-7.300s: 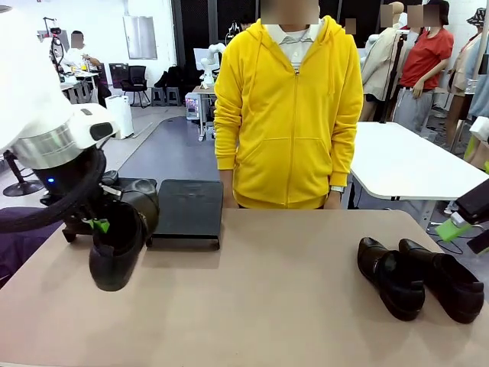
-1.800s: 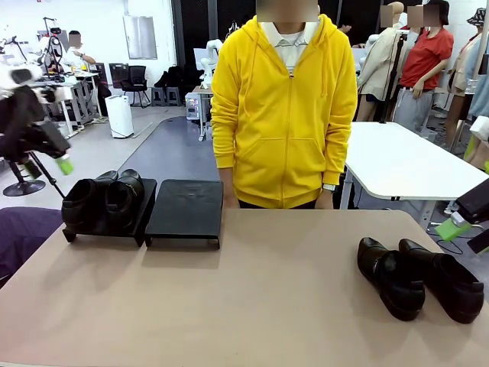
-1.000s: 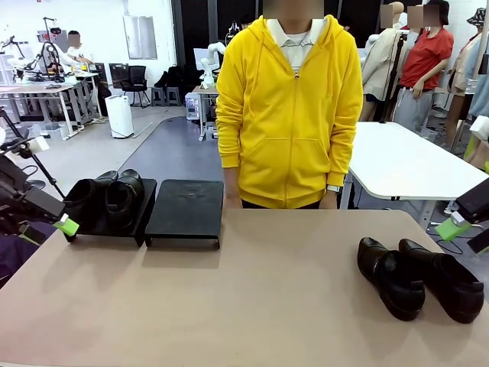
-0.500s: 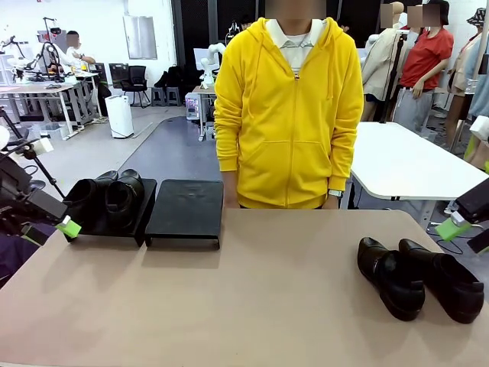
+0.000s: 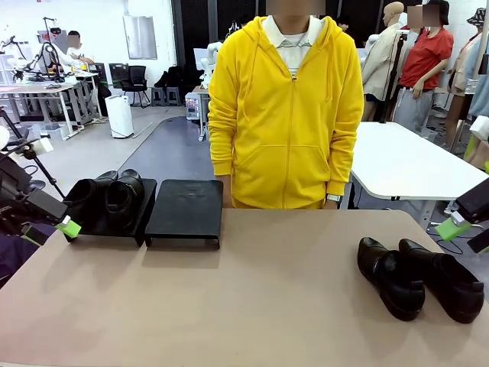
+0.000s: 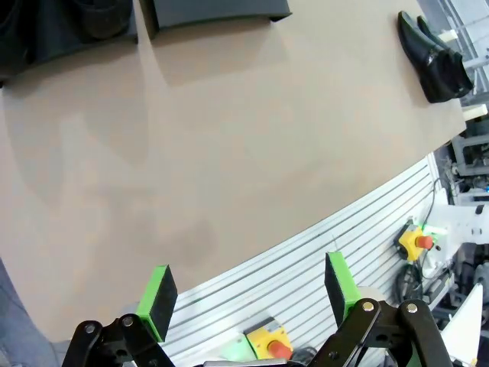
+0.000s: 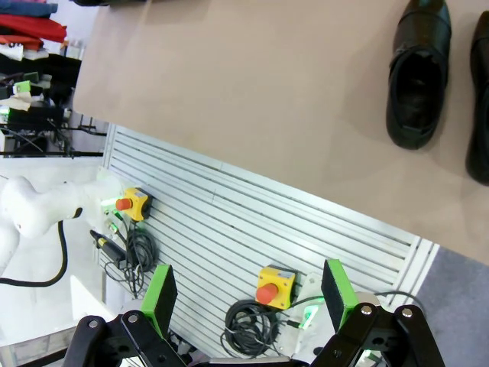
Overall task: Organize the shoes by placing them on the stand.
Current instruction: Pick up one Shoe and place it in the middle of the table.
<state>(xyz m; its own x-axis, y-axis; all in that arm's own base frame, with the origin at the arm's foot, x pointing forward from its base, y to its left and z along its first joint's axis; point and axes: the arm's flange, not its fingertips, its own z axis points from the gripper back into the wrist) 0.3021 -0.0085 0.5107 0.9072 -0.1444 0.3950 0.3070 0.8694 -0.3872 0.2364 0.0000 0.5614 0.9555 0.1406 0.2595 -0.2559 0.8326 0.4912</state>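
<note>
**Stand** (image 5: 183,210): low, black and matte. It has two flat rectangular trays side by side, both slanted. The left tray carries two shoes (image 5: 103,200), close side by side. The right tray is bare.

**Loose pair** (image 5: 390,279): two more shoes lying close together on the table (image 5: 252,306), well right of the stand and nearer the robot. They are black leather with a slight gloss, rounded toes, low heels and open slip-on tops.

**Left gripper** (image 6: 246,294): jaws wide apart with nothing between them, off the table edge just left of the stand.

**Right gripper** (image 7: 247,293): jaws wide apart and empty, past the table edge far right of the stand, close to the loose pair.

**Person** (image 5: 286,115): stands behind the middle of the table, mostly right of the stand.

**Step in hand (judged):** fetch one loose shoe for the bare tray.
- The right gripper is the nearer one.
- A pinch on the opening's rim, one finger inside and one outside, should hold better than one on the smooth toe.
- The shoe should go sole-flat against one side of the tray, leaving room for the fourth.
- The slope may let it slide, so it should be let go only once it has settled.
</note>
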